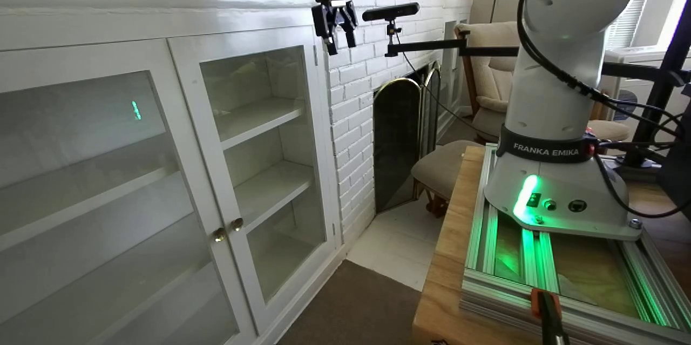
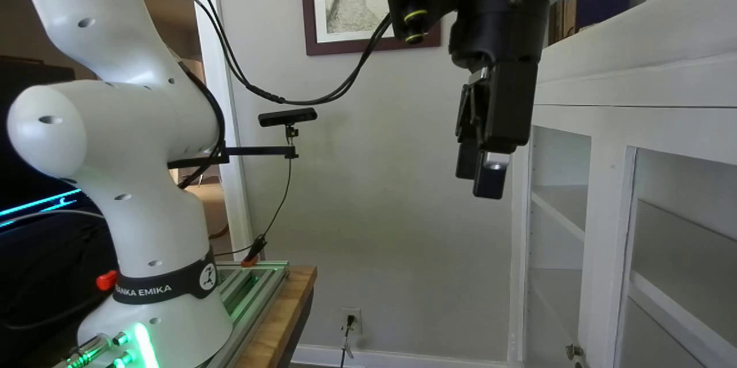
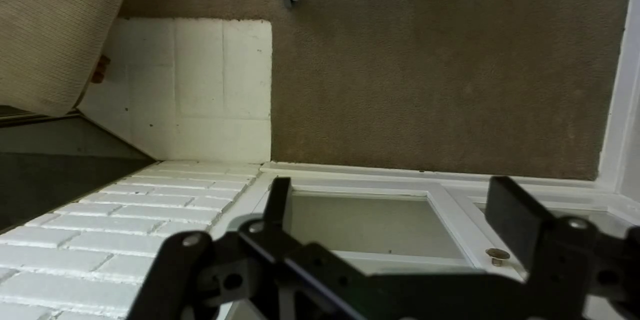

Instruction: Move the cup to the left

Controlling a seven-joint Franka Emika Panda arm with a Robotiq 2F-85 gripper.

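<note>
No cup shows in any view. My gripper (image 1: 341,47) hangs pointing down in front of the white cabinet's upper edge, near the brick wall. In an exterior view it is seen nearly side-on (image 2: 482,181). In the wrist view its two black fingers stand wide apart with nothing between them (image 3: 391,195). The cabinet (image 1: 186,134) has two glass doors, both shut, with brass knobs; one knob (image 3: 498,255) shows past the fingers in the wrist view. The shelves seen through the glass hold no cup.
A white brick wall (image 1: 353,118) and a fireplace screen (image 1: 398,140) stand beside the cabinet. A footstool (image 1: 445,167) and armchair (image 1: 494,64) are behind. The robot's wooden table (image 1: 448,248) faces the cabinet across brown carpet (image 3: 440,74). A camera on a bar (image 1: 391,12) is near the gripper.
</note>
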